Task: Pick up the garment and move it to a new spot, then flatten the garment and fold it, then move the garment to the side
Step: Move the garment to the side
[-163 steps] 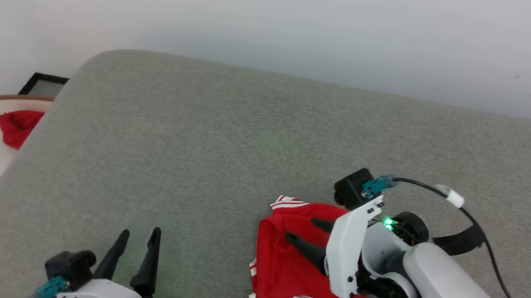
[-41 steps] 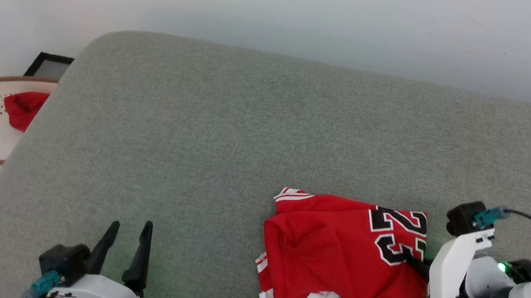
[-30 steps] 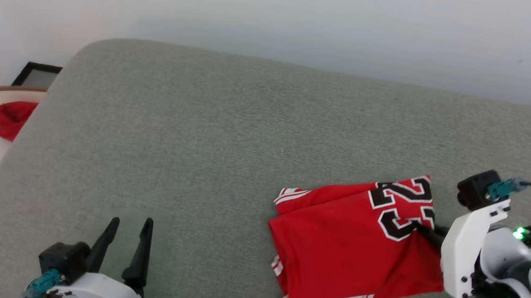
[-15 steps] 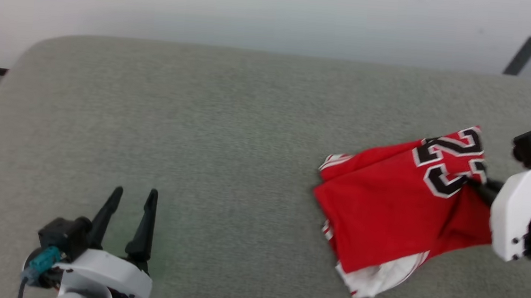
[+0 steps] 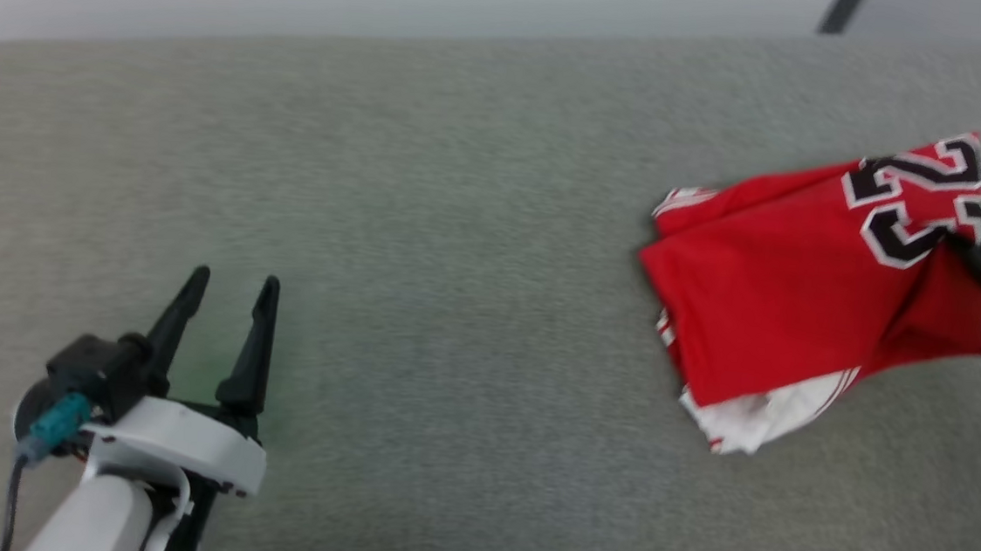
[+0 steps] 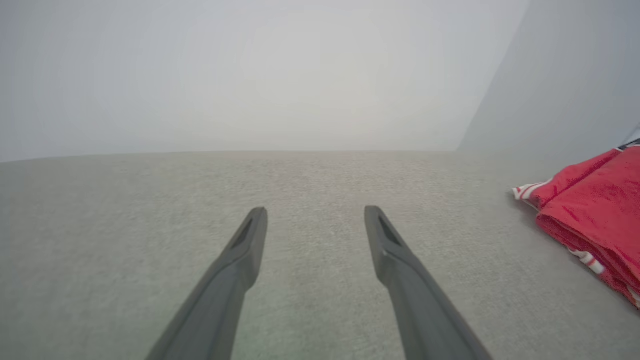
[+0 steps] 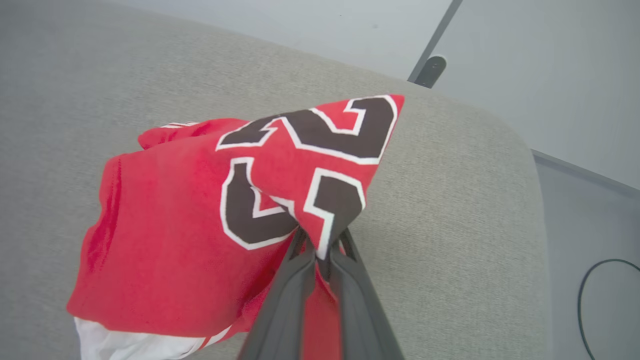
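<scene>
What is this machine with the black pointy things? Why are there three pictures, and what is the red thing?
It is a robot with two arms, and each arm ends in a gripper with two long dark fingers. The three pictures come from three cameras at the same moment. One camera sits on the robot's head and looks down at a grey cushion. The other two sit on the wrists and look along each gripper's fingers.

The red thing is a small shirt with black numbers edged in white and some white cloth at one end. The right gripper has its fingers pinched shut on the shirt, right by the numbers, and is lifting that edge. The rest of the shirt trails on the cushion.

The left gripper holds nothing. Its fingers are spread open above the cushion, away from the shirt.
</scene>
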{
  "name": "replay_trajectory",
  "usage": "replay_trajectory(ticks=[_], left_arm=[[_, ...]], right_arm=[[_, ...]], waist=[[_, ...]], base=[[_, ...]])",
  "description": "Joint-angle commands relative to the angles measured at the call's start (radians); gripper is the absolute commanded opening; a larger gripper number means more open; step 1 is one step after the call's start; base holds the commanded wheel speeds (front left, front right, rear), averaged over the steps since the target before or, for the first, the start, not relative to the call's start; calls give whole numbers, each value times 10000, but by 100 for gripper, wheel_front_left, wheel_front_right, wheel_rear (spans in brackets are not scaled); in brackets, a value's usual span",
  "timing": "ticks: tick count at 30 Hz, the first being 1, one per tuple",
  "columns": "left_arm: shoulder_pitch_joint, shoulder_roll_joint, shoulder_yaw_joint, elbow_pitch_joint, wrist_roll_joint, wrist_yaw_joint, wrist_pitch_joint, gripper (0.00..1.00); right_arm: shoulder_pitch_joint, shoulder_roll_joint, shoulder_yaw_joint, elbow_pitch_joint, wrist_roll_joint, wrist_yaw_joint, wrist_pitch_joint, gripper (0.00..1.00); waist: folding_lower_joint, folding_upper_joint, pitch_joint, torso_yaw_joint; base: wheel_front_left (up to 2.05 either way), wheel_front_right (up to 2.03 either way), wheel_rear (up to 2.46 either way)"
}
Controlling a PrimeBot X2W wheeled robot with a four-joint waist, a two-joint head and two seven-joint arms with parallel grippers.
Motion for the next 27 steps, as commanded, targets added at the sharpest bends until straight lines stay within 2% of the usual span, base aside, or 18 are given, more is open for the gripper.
replay_trajectory(ticks=[1,13,21,27], left_arm=[[-146,70,-22,-30,82,-15,51,100],[-740,778,44,-668,295,41,678,100],[-1005,1058,-38,-1112,398,101,1080,100],[-1047,1274,-14,-1367,445,166,1287,100]], right_arm=[[-211,-102,22,114,30,-13,-177,0],[-2018,-710,1413,2356,289,-13,-2481,0],[-3228,-1030,2321,4104,148,-13,-3866,0],[-3934,-908,2998,5354,-115,-13,-4679,0]], waist=[[-1,0,627,-751],[-1,0,1566,-2156],[-1,0,2136,-2469],[-1,0,2464,-2601]], base=[[0,0,0],[0,0,0],[0,0,0],[0,0,0]])
